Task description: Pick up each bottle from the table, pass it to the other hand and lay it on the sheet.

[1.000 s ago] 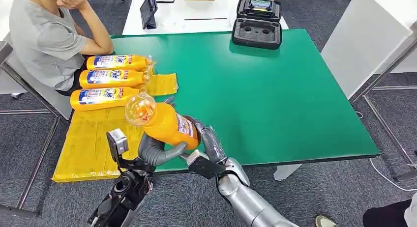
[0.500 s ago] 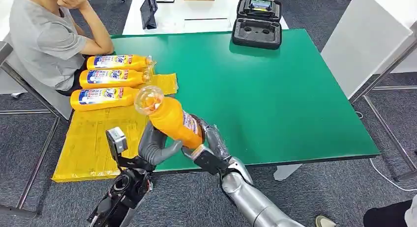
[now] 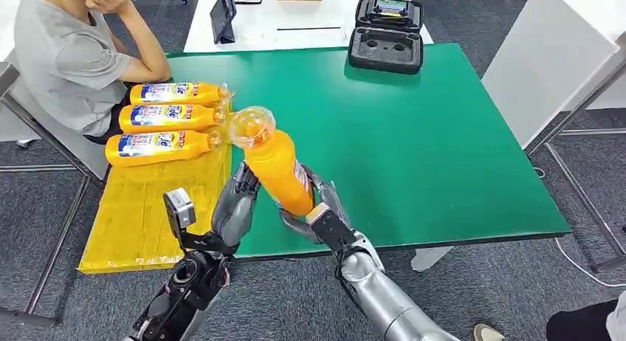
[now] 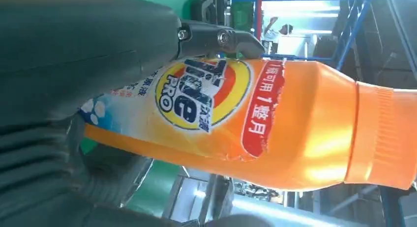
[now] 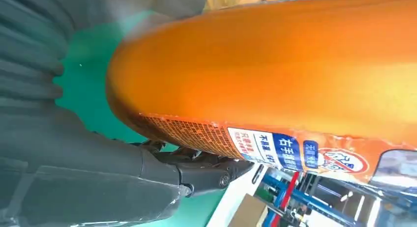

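Since a second ago your orange plastic detergent bottle with the clear cap (image 3: 274,169) has swung from a leftward lean to nearly upright and moved farther over the green table (image 3: 413,134), away from its near edge; both hands have moved with it. Your right hand (image 3: 319,208) grips the bottle's lower body from the right, fingers wrapped round it. Your left hand (image 3: 238,202) lies against the bottle's left side; in the left wrist view the thumb (image 4: 88,50) presses on the printed label and darker fingers close on the far side, so you hold it with both hands at once. The bottle (image 4: 255,124) is in the air, off the tabletop, above the near left part of the table, just right of the yellow sheet (image 3: 140,208). In the right wrist view the bottle (image 5: 275,65) has the right hand's thumb (image 5: 98,173) across its base.

Three more orange detergent bottles (image 3: 166,118) lie side by side on the sheet near the table's left edge, caps pointing right. A person in a grey shirt (image 3: 63,60) sits at the table's far left corner. A black open case (image 3: 387,32) stands at the far edge.
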